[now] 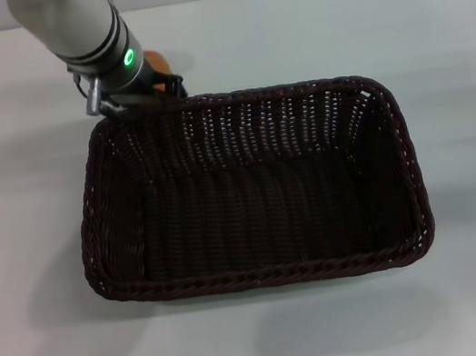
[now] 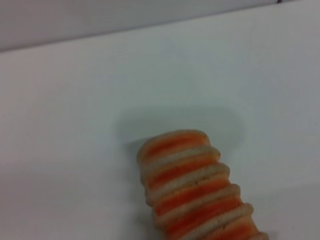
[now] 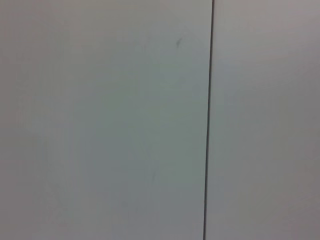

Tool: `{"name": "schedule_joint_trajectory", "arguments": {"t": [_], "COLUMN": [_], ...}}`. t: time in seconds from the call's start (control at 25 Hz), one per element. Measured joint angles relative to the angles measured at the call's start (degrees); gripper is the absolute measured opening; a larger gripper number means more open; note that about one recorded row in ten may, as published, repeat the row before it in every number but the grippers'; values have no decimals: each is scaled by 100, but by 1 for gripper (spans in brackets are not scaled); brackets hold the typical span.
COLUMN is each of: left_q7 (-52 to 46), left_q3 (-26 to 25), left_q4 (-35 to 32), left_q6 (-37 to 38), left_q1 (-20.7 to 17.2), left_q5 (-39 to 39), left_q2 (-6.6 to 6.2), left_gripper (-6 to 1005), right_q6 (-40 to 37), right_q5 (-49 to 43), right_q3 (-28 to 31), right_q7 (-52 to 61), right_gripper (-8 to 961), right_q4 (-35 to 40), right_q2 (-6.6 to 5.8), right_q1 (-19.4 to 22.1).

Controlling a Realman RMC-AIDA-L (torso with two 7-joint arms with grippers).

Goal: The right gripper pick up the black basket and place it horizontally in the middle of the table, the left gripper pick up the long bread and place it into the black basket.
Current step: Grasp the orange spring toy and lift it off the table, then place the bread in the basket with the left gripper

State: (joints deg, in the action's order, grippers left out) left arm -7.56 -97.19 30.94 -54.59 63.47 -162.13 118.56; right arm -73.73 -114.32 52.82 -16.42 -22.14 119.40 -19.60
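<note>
The black basket (image 1: 250, 192) is lying lengthwise at the middle of the table (image 1: 434, 33), open side up. The left gripper (image 1: 153, 87) is reaching down just past the basket's far left corner, toward the table's far edge. Its arm is hiding most of the long bread (image 1: 156, 60); only an orange end is peeking out. The left wrist view is cutting off the striped loaf's near end (image 2: 192, 192). The fingers are not yet closed on it. The right gripper is showing nowhere.
</note>
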Motion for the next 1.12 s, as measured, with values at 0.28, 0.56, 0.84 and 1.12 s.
{"name": "schedule_joint_trajectory", "arguments": {"t": [0.28, 0.56, 0.84, 1.12], "left_q7": [430, 1559, 2656, 3325], "left_q3": [-29, -133, 15, 740], "left_q4": [1179, 3094, 4999, 6538], "left_q6": [-410, -1556, -2907, -3721], "left_q1": [-272, -624, -1064, -1719], "left_q5": [-44, -202, 35, 618], "left_q2": [-45, -66, -25, -32], "left_gripper": [555, 475, 413, 387], "right_q6": [0, -1, 37, 147], "right_q5": [-1, -7, 18, 33], "right_q3": [0, 0, 17, 81], "right_q7": [4, 6, -63, -72], "right_gripper": [457, 457, 457, 456], "right_q4": [20, 97, 295, 447], "right_q2": [-5, -5, -4, -5], "right_q1": [-17, -143, -313, -465]}}
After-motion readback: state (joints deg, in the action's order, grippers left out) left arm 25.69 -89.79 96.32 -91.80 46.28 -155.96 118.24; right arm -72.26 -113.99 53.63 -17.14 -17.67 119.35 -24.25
